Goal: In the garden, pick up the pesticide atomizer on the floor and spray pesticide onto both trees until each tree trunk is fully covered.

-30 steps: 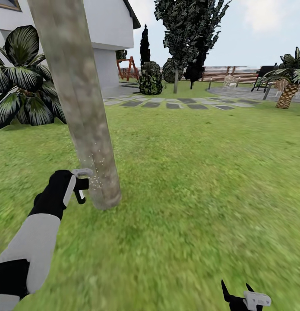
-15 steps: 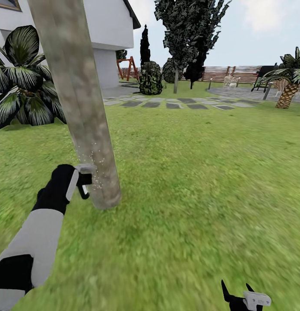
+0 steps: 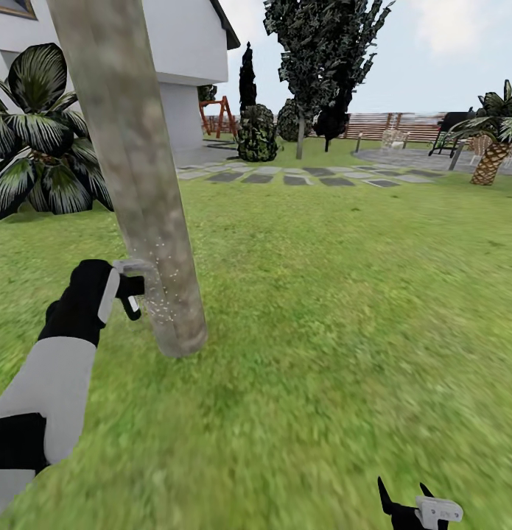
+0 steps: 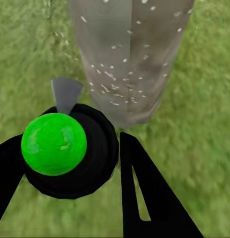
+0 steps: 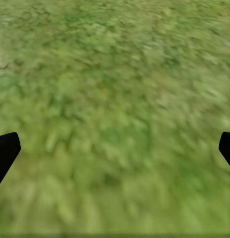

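Pincer work first: your left pincer [image 3: 130, 291] is clenched on the pesticide atomizer [image 4: 70, 148], which sits between its two dark fingers [image 4: 149, 193] in the left wrist view, a bright green ball showing on top of the round black body and the grey nozzle aimed at the trunk. Your right pincer [image 3: 407, 500] hangs low over the grass [image 3: 344, 331], fingers spread wide with nothing between them; the right wrist view shows its two tips far apart over bare lawn.

Just beyond the atomizer, you have the near tree trunk [image 3: 134, 184] almost touching the nozzle. White specks dot its lower part, both in the head view around the nozzle height and thickly across the face in the left wrist view [image 4: 124, 59]. Higher up the trunk I see no specks, so I judge this trunk only partly covered; you likely need to work the spray upward and around it.

Further off, past the stepping stones [image 3: 300, 177], a second tree [image 3: 322, 51] stands near the fence [image 3: 403, 125], well apart from you. I judge it is not yet treated, so after finishing here you must drive over and spray it too.
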Robot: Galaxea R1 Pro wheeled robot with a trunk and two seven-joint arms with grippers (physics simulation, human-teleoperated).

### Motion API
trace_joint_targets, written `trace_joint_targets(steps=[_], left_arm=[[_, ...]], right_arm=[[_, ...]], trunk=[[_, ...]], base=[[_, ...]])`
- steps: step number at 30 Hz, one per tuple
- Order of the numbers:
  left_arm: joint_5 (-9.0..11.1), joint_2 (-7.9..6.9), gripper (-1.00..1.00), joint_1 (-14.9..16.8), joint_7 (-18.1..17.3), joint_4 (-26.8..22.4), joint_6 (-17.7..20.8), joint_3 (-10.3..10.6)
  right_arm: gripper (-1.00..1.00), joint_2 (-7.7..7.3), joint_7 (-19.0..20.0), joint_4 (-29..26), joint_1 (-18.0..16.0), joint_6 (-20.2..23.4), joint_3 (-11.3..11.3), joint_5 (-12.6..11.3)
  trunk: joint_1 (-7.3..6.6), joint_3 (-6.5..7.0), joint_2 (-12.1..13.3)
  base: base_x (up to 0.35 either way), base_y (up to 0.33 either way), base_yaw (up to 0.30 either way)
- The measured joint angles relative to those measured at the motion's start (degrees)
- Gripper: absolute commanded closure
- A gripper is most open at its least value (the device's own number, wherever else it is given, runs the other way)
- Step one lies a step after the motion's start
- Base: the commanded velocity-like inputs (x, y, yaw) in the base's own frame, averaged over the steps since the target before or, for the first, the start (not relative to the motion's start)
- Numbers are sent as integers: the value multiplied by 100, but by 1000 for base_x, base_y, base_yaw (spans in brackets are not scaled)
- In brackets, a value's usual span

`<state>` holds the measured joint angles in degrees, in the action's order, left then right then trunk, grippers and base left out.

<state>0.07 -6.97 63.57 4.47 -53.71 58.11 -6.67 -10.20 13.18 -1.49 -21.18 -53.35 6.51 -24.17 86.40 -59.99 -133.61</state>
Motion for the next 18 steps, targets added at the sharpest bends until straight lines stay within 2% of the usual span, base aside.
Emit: trace_joint_targets(steps=[1, 2, 5, 8, 11, 14, 18], left_arm=[[11, -150, 100, 53, 0, 4, 0, -13], [5, -206, 100, 73, 0, 7, 1, -16], [48, -271, 100, 55, -1, 11, -2, -6], [49, -285, 100, -53, 1, 45, -16, 36], [67, -267, 100, -409, -1, 83, -62, 56], [58, -267, 100, -525, -5, 91, -59, 52], [49, -273, 100, -797, 5, 86, -98, 6]], right_arm=[[-100, 0, 0, 0, 0, 0, 0, 0], [-100, 0, 0, 0, 0, 0, 0, 0], [-100, 0, 0, 0, 0, 0, 0, 0], [-100, 0, 0, 0, 0, 0, 0, 0], [-100, 0, 0, 0, 0, 0, 0, 0], [-100, 0, 0, 0, 0, 0, 1, 0], [-100, 0, 0, 0, 0, 0, 5, 0]], trunk=[[0, 0, 0], [0, 0, 0], [0, 0, 0], [0, -1, 0], [1, -1, 1], [0, 0, 0], [0, 0, 0]], base=[[0, 0, 0], [0, 0, 0], [0, 0, 0], [0, 0, 0], [0, 0, 0], [0, 0, 0], [0, -174, 0]])
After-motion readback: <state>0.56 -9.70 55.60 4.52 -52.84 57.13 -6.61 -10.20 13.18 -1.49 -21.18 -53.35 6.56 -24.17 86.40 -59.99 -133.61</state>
